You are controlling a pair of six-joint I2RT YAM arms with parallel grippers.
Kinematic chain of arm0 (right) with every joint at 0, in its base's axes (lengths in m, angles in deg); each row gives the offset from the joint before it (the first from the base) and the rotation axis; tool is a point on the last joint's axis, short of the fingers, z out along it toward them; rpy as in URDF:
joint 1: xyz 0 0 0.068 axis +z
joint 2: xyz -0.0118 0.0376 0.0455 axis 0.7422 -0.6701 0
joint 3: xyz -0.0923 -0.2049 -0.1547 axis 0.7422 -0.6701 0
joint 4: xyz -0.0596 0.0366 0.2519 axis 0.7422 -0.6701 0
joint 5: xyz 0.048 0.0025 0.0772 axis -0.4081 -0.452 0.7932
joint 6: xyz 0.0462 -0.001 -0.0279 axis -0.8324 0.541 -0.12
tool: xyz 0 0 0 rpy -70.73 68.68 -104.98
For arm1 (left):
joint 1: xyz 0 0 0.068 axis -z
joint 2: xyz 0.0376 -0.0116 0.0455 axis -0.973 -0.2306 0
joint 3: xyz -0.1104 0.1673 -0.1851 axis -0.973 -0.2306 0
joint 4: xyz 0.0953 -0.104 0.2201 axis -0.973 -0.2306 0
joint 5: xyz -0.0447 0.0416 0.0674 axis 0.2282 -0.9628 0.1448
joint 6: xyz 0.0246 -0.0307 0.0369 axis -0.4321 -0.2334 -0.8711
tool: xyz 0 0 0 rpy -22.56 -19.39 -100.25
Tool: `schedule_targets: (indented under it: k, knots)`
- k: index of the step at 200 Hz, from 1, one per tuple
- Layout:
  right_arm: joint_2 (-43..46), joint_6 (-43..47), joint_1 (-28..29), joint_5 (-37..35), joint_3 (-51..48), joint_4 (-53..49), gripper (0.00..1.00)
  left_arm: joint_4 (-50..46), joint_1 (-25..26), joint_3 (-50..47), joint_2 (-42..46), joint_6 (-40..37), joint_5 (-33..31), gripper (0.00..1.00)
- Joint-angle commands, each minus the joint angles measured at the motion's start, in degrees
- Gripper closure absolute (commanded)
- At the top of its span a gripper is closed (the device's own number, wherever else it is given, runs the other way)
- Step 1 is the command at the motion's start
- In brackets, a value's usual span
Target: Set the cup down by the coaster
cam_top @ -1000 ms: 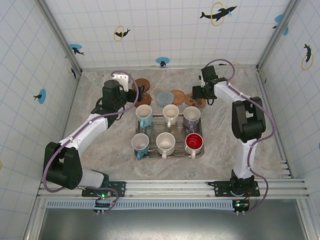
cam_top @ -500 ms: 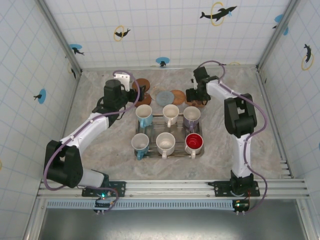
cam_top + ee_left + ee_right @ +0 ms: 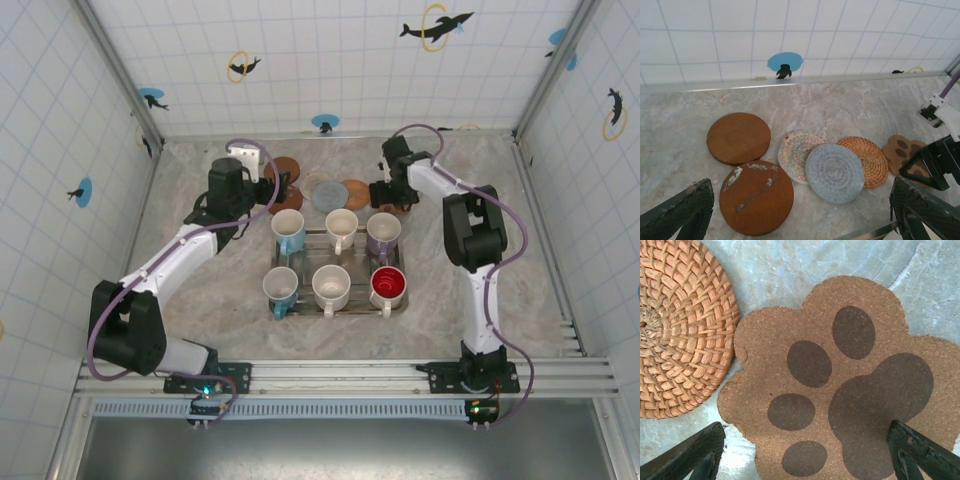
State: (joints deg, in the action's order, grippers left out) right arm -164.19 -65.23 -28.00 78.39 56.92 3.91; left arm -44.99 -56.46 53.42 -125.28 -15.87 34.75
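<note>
Metal tray (image 3: 356,259) sits mid-table on my overhead feed, and all six cups (image 3: 341,226) stand upright inside it in two rows of three, none of them out by the coasters (image 3: 834,173) yet. The cups look empty from above; the front right one, the red cup (image 3: 388,285), is red inside. The coasters lie in a loose row on the marble beyond the tray, some overlapping. My left arm stretches diagonally from its base toward the far left. The left gripper (image 3: 801,182) is held raised and tilted, looking across the coasters at the back wall, with its jaws spread wide and nothing between them. Two wooden discs (image 3: 738,138) lie nearest its left finger. My right arm is folded back on itself, forearm reaching to the far side and wrist pointing straight down. The right gripper (image 3: 805,427) hangs just above the paw coaster (image 3: 840,385), jaws wide apart and gripping nothing. The wicker coaster (image 3: 680,330) lies just beside the paw; whether they touch I cannot tell.
</note>
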Motion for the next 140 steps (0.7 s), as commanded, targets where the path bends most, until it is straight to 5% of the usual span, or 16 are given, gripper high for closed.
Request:
schedule_targets:
  k: [1, 140]
  knots:
    - [-3.37, 0.07, 0.29, -1.45, 2.01, -2.58, 0.13, -1.58, 0.36, 1.58, 0.28, 0.24, -0.86, 0.08]
    - [-9.9, -4.58, -4.53, -4.32, 11.01, -5.18, 0.14, -2.46, 0.4, 2.17, 0.22, -0.03, -1.29, 0.08]
